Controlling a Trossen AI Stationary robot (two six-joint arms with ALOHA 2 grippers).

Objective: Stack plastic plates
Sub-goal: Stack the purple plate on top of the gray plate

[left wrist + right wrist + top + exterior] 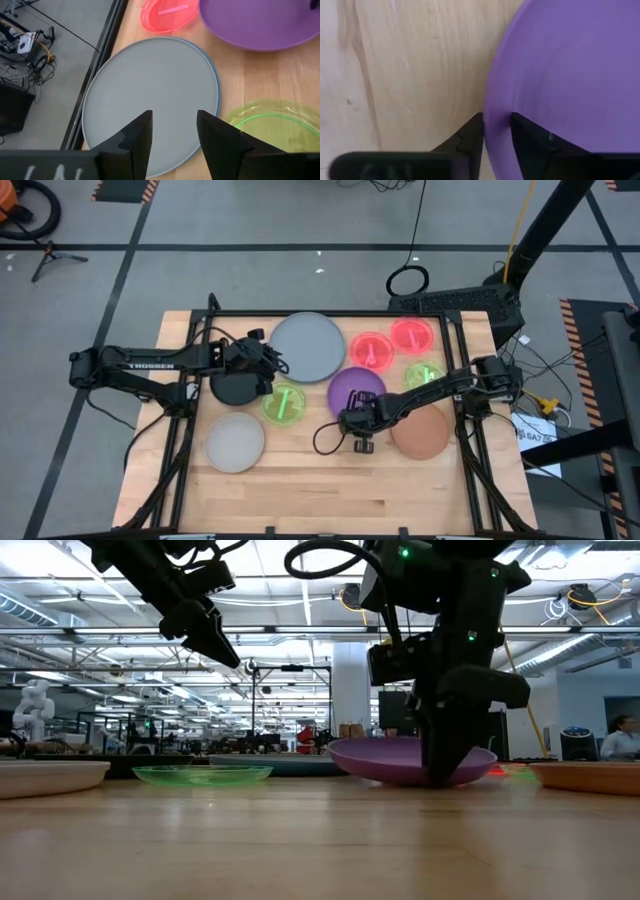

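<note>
Nearest to us on the wooden desk [330, 490], we are seeing a pale grey round plastic plate [235, 442] lying at the near left and a brown round plastic plate [421, 431] lying at the near right. Between them our right gripper [496, 131] is reaching down to the near rim of the purple round plastic plate [356, 391], one finger sitting outside the rim and one inside, so it is pinching the purple plate's edge; in the low view that plate is tilting, its far side lifted off the desk. Left of it a translucent green small plate [283, 404] is resting flat, and left again a black round plate [234, 386] is lying partly under our left arm. Our left gripper [174, 131] is hovering above the desk with its fingers apart and nothing between them, pointing at the large grey round plate [308, 345], which is lying on a blue plate whose rim is just showing at its edge. Farther right, a second translucent green plate [424, 374] is sitting near two translucent pink-red small plates [372, 350], side by side at the far right.
</note>
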